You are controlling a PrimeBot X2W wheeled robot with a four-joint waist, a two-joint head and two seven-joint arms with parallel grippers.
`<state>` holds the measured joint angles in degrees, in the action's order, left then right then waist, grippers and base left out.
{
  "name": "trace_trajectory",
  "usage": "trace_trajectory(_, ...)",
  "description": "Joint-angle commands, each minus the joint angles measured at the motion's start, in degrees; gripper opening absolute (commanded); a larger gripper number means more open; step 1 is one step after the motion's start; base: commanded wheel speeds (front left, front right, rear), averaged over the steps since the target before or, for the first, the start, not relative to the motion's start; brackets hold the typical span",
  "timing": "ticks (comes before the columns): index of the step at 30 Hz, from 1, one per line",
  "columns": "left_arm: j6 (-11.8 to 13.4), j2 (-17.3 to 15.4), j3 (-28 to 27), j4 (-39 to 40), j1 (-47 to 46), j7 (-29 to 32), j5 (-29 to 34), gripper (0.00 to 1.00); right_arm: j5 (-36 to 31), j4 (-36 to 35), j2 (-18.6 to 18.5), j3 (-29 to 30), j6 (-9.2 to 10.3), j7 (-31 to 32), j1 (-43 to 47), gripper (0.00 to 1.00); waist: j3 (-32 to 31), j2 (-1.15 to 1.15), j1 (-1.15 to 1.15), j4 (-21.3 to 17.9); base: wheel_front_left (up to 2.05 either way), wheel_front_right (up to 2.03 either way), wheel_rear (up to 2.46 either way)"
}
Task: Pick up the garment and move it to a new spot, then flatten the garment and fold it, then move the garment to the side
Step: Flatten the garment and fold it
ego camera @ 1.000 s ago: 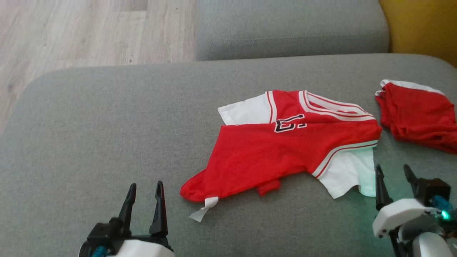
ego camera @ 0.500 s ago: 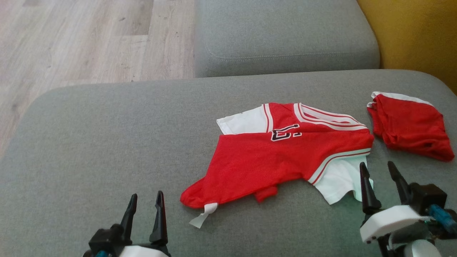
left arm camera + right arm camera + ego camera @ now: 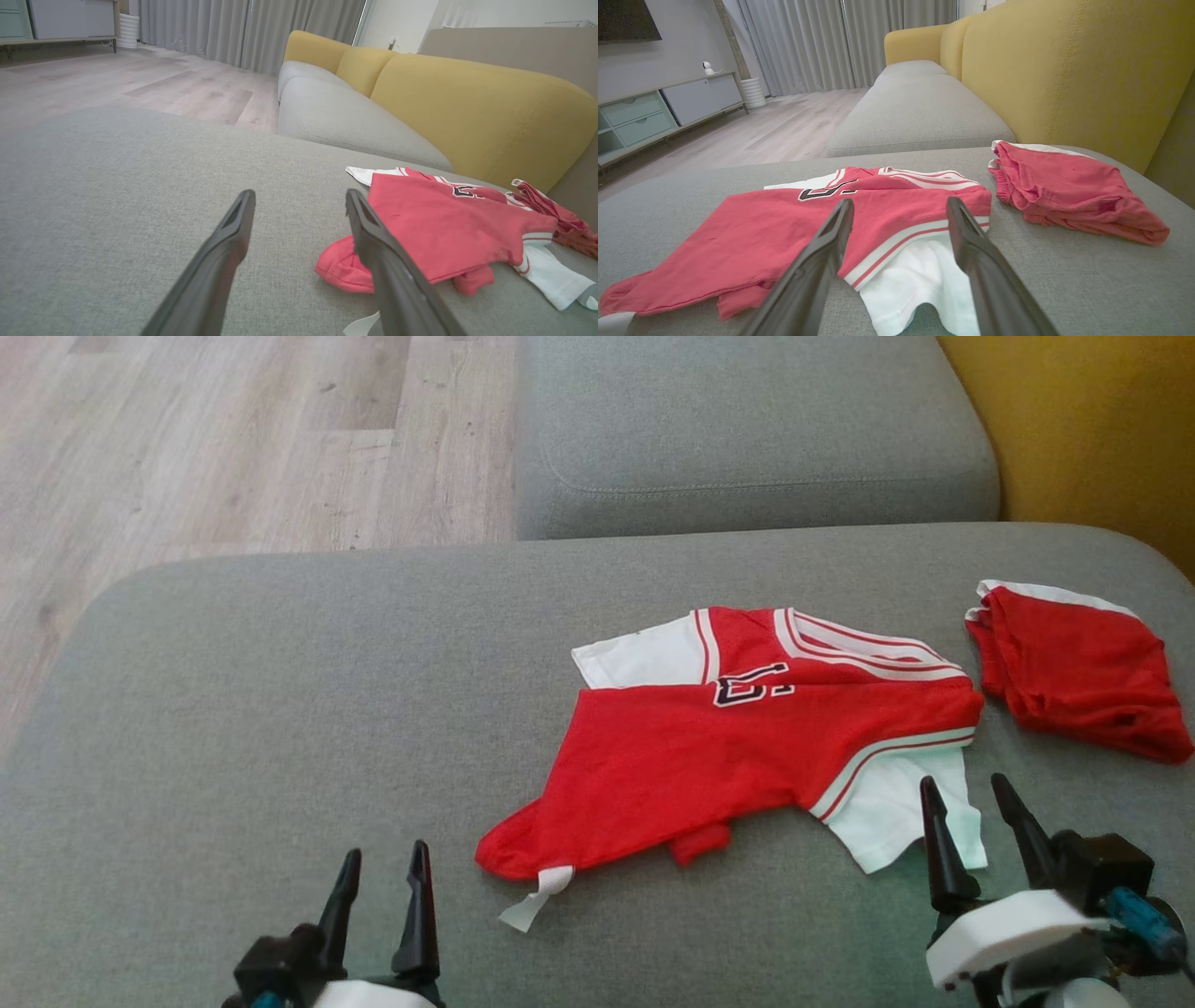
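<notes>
garment on cushion — partly folded

Jersey lettering half under fold; shorts cut by edge.

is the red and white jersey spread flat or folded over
Folded over: the jersey has its red body doubled across the chest print, hem bunched.
</notes>
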<state>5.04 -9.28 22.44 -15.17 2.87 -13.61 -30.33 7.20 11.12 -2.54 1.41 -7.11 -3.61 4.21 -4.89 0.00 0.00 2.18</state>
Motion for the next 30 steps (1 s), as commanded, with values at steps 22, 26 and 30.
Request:
trace_trajectory(22, -1.1, 4.0, 3.8, -16.8, -14.7, 11.1, -1.6, 1.0, -0.7, -0.9, -0.3, -2.0, -0.37, -0.2, -5.0, 1.0, 4.8, 0.0, 0.0, -4.2, 0.0, 0.0, 0.0)
trace_trajectory(26, -0.4, 4.4, 4.3, -20.8, -16.4, 11.6, -1.3, 1.0, -1.1, -1.1, -0.3, -1.2, -0.37, 0.0, -5.1, 1.0, 5.8, 0.0, 0.0, -5.0, 0.0, 0.0, 0.0)
trace_trajectory(30, -0.4, 4.8, 4.5, -23.6, -17.7, 11.6, -1.7, 1.0, -1.6, -0.9, -0.3, -0.6, -0.37, 0.0, -5.4, 1.0, 6.5, 0.0, 0.0, -5.4, 0.0, 0.0, 0.0)
